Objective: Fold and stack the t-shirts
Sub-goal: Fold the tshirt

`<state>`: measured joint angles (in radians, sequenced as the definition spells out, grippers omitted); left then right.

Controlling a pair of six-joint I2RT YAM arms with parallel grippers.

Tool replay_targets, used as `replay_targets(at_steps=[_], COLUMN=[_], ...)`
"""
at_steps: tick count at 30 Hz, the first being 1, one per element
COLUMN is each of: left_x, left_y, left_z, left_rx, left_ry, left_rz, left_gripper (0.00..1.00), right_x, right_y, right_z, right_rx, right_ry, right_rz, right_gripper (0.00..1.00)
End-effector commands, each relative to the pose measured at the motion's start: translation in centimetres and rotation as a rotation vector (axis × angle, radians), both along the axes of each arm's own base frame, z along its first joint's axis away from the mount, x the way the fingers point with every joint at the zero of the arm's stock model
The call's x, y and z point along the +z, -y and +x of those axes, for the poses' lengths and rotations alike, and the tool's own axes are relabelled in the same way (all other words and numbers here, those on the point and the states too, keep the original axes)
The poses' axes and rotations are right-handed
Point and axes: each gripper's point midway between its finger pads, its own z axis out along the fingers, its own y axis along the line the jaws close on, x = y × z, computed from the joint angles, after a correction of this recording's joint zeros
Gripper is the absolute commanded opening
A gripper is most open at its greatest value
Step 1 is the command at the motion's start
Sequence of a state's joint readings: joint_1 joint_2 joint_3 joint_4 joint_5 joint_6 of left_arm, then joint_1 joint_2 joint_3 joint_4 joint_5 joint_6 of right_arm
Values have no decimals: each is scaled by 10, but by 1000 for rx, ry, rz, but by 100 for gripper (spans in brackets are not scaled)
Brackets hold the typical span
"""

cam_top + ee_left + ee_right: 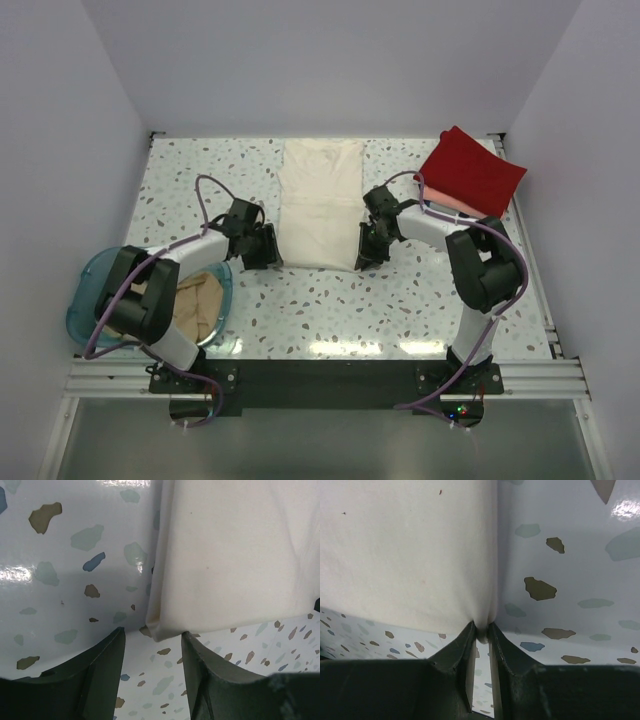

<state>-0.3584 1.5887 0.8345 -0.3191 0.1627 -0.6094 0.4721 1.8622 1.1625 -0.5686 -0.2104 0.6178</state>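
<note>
Right wrist: right pincer (481, 630) tight on t-shirt (410, 555) (near corner)

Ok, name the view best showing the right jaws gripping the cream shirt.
Right wrist: the cream shirt corner bunches between nearly closed jaws. Top external shows most of the shirt, the pinch hidden. Left wrist shows only its other corner.

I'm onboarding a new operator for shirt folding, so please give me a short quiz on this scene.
1. True or false: the red shirt lies on the pink shirt.
2. Where is the tan shirt? A) in the blue tub B) on the red shirt C) under the pink shirt
3. Which gripper is shut on a near corner of the cream shirt?
Key: 1 true; 2 A; 3 the right gripper; the left gripper is open.
</note>
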Motion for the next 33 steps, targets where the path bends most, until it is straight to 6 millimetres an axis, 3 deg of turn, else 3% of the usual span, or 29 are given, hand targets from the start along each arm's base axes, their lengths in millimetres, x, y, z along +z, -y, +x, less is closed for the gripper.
replay_targets(at_steps=[1,14,21,24,25,33], left_x=[7,-9,-16,-22,-25,-16], left_y=[1,1,12,11,10,-16], left_z=[19,11,6,3,2,1], left_rx=[26,18,-9,-20,-19,-3], left_ry=[48,13,8,-12,-20,8], left_rz=[-1,-3,-69,-61,-51,86], left_gripper=[53,36,24,9,0,0], right_x=[-17,-15,-13,-11,-10,4], right_y=[3,2,0,0,0,20], right_z=[-10,-8,-5,-5,-6,-6], right_rx=[9,19,20,20,23,7], right_ry=[-45,-44,-41,-39,-38,-16], right_rz=[-33,-35,-27,-26,-27,-122], right_gripper=[19,18,11,5,1,0])
